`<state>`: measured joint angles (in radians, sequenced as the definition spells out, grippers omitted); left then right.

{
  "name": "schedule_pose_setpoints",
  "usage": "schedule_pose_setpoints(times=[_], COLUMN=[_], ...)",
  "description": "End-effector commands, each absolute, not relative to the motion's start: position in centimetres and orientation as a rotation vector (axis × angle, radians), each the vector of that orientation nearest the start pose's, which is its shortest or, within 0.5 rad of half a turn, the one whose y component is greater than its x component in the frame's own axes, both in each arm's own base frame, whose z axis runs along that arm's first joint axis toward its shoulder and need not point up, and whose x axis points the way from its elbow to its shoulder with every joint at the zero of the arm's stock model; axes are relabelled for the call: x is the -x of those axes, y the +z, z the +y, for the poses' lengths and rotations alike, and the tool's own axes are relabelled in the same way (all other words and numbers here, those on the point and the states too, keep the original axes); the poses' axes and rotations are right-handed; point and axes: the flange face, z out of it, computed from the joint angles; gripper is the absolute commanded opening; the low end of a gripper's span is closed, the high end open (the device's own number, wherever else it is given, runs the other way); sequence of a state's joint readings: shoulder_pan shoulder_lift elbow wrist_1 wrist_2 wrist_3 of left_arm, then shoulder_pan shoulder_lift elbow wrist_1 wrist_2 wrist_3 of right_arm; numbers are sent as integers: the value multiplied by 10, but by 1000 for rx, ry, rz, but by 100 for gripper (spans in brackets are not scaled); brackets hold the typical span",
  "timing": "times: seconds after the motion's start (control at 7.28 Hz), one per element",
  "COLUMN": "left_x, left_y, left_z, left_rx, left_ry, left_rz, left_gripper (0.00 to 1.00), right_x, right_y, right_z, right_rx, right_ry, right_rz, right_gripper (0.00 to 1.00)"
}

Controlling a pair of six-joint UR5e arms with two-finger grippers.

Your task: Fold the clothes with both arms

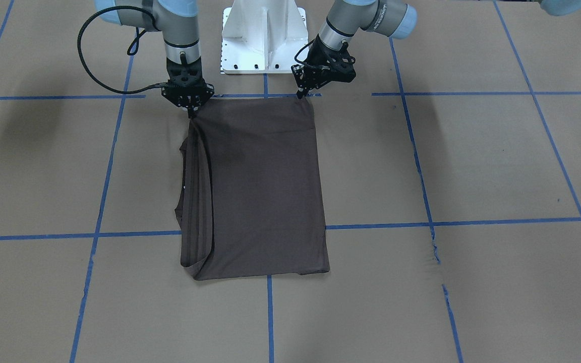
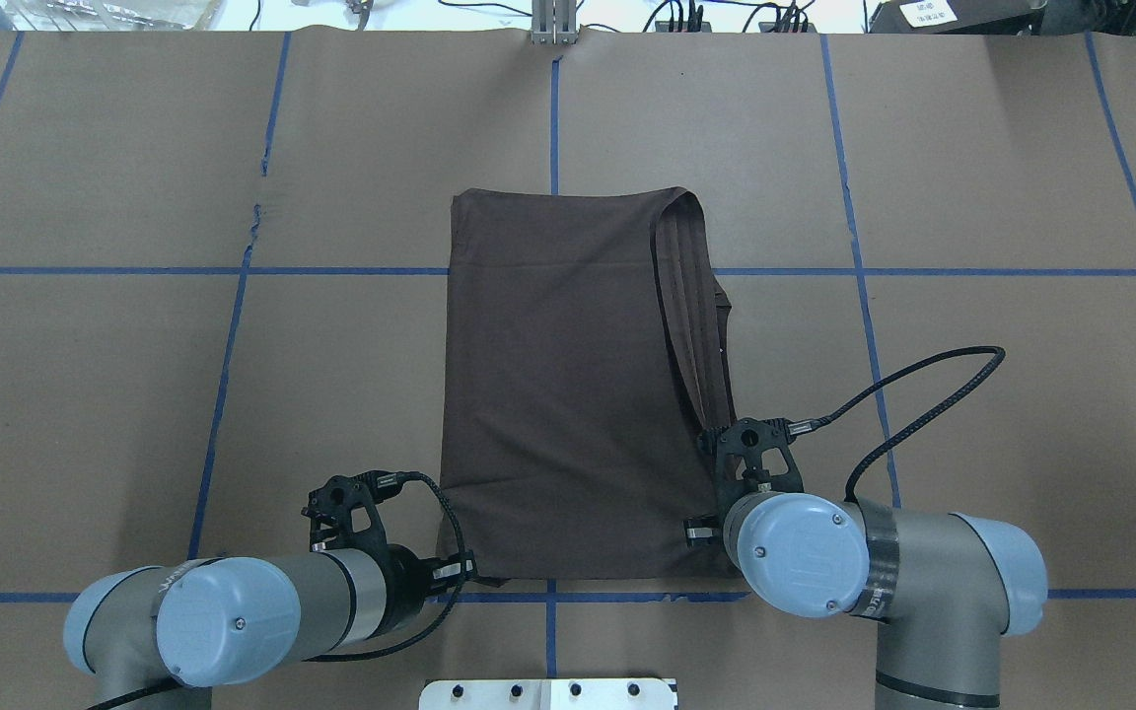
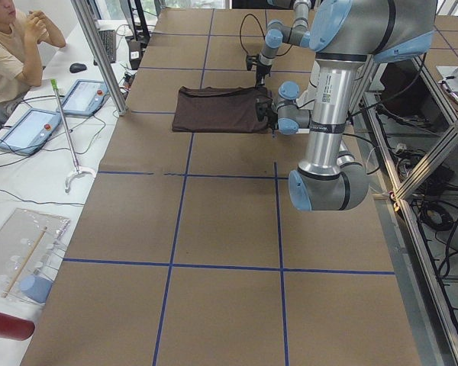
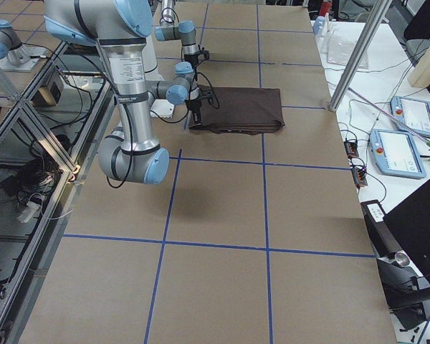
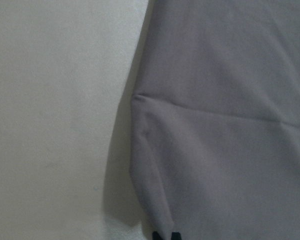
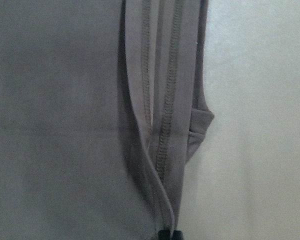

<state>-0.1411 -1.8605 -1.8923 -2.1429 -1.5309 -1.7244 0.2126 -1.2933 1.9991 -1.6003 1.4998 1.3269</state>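
Note:
The dark brown-grey T-shirt lies flat on the brown table, folded into a tall rectangle. Stitched hems are stacked along the edge on the robot's right. My left gripper is at the shirt's near corner on my left, its fingertips together at the cloth's edge. My right gripper pinches the other near corner, where the hem layers rise to its tips. From overhead, both wrists hide their fingertips.
The white pedestal base stands just behind the shirt's near edge. Blue tape lines grid the brown table. A seated person, tablets and a metal pole sit past the table's far side.

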Motion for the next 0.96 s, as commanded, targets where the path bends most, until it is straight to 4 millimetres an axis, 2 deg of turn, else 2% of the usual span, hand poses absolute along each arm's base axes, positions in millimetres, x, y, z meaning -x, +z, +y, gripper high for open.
schedule_pose_setpoints(times=[0.0, 0.14, 0.55, 0.82], left_x=[-548, -548, -548, -548], left_y=[290, 292, 291, 291], left_z=[-216, -216, -216, -217], left_rx=[-28, -30, -29, -30], left_ry=[-280, -280, -278, -280], left_rz=[1187, 1184, 1186, 1186], left_gripper=[0, 0, 0, 0], right_x=[511, 511, 499, 500], right_y=[340, 340, 305, 287], right_z=[-251, -250, -257, -253], right_rx=[-198, -205, -241, -115], right_ry=[53, 56, 77, 366], right_rz=[-636, -637, -819, -937], right_gripper=[67, 100, 100, 95])
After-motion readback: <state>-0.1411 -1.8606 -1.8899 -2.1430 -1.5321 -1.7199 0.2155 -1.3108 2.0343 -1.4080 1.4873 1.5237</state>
